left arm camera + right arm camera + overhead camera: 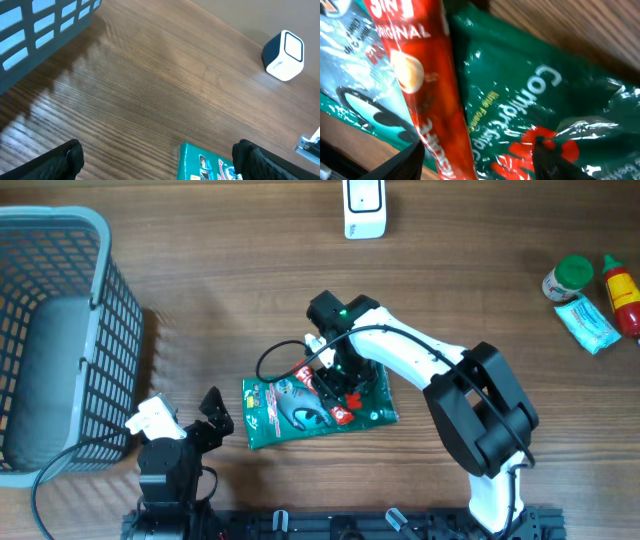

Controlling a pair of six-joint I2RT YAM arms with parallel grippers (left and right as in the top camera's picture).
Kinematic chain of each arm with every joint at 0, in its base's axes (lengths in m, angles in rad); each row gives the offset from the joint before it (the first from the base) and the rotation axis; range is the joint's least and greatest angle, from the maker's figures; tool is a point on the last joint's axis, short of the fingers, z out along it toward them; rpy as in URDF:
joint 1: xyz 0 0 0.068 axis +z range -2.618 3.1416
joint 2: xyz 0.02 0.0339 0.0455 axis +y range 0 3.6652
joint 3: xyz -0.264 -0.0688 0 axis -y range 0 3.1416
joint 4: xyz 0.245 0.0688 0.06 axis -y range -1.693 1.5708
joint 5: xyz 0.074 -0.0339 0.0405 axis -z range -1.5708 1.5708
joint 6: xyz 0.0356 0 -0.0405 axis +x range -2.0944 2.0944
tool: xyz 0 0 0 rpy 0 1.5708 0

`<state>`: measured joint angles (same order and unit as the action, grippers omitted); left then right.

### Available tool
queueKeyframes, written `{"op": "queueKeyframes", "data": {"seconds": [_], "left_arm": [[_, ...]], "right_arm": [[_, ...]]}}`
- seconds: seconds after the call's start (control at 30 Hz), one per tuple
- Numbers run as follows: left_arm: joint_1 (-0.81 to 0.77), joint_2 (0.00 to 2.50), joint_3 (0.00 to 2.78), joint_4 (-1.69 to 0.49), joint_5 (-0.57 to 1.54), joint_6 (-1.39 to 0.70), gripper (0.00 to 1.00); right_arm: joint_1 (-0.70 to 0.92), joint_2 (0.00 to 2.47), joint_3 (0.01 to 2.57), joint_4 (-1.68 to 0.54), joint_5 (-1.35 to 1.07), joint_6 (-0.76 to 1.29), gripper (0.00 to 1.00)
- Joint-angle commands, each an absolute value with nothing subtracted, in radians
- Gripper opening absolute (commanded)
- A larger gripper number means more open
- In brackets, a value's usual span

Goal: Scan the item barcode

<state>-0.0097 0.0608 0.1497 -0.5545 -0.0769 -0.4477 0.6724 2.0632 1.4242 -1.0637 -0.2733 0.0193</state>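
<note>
A red coffee stick (427, 85) marked "ORIGINAL" lies across a flat green packet (540, 95) printed "Comfort Grip". Seen from overhead, the stick (338, 402) rests on the green packet (290, 412) at the table's middle. My right gripper (335, 383) hovers just over both. Its jaws stand apart on either side of the stick, and the right gripper (477, 160) looks open rather than clamped. My left gripper (200, 418) waits open near the front edge, left of the packet. In the left wrist view the left gripper (160, 160) holds nothing and the packet's corner (202, 162) shows. The white scanner (364, 205) stands at the far edge.
A grey plastic basket (95, 330) fills the left side; its wall (40, 30) shows in the left wrist view. The scanner (283, 55) appears there too. At far right sit a green-capped jar (570, 277), a red bottle (622, 290) and a teal tube (588, 322).
</note>
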Motion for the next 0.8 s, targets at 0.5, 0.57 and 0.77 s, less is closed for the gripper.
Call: {"op": "queueKeyframes", "data": {"seconds": [0.5,0.57,0.77], "left_arm": [[-0.004,0.056,0.150,-0.558,-0.068,-0.453,1.00],[-0.004,0.056,0.150,-0.558,-0.068,-0.453,1.00],[-0.004,0.056,0.150,-0.558,-0.068,-0.453,1.00]], "right_arm": [[0.702,2.069,1.608,-1.028,-0.226,0.269,0.04],[0.734,2.071,1.608,-1.020,-0.225,0.268,0.05],[0.781,2.087,1.608,-1.002,-0.124,0.405,0.05]]}}
